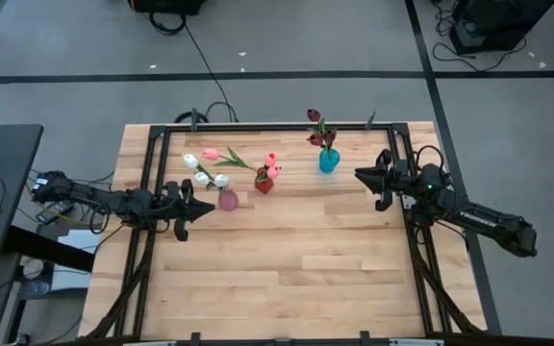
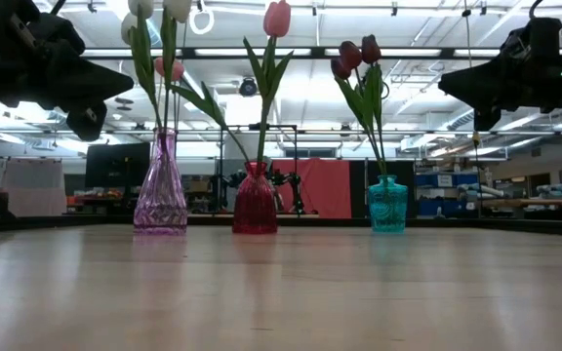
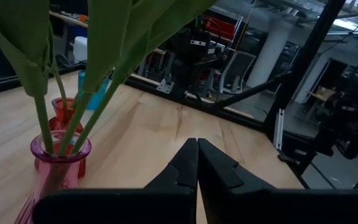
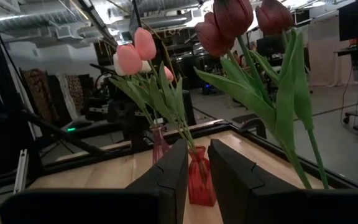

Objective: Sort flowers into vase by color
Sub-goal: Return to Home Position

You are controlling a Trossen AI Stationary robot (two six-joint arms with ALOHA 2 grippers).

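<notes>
Three vases stand on the table. The pink glass vase (image 1: 228, 200) (image 3: 59, 157) holds white tulips (image 1: 201, 171). The red vase (image 1: 264, 183) (image 4: 201, 177) holds pink tulips (image 4: 135, 53), one leaning left (image 1: 211, 153). The teal vase (image 1: 328, 160) (image 2: 388, 205) holds dark maroon tulips (image 4: 232, 18). My left gripper (image 1: 187, 206) (image 3: 197, 163) hovers shut, just left of the pink vase. My right gripper (image 1: 375, 183) (image 4: 197, 171) hovers open, with a narrow gap, to the right of the teal vase. Both grippers are above the table, as the low view shows.
A black frame (image 1: 258, 127) runs along the table's far edge and sides. Bare wood (image 1: 296, 269) stretches across the near half of the table. Beyond the far edge are workshop benches and equipment (image 2: 310, 185).
</notes>
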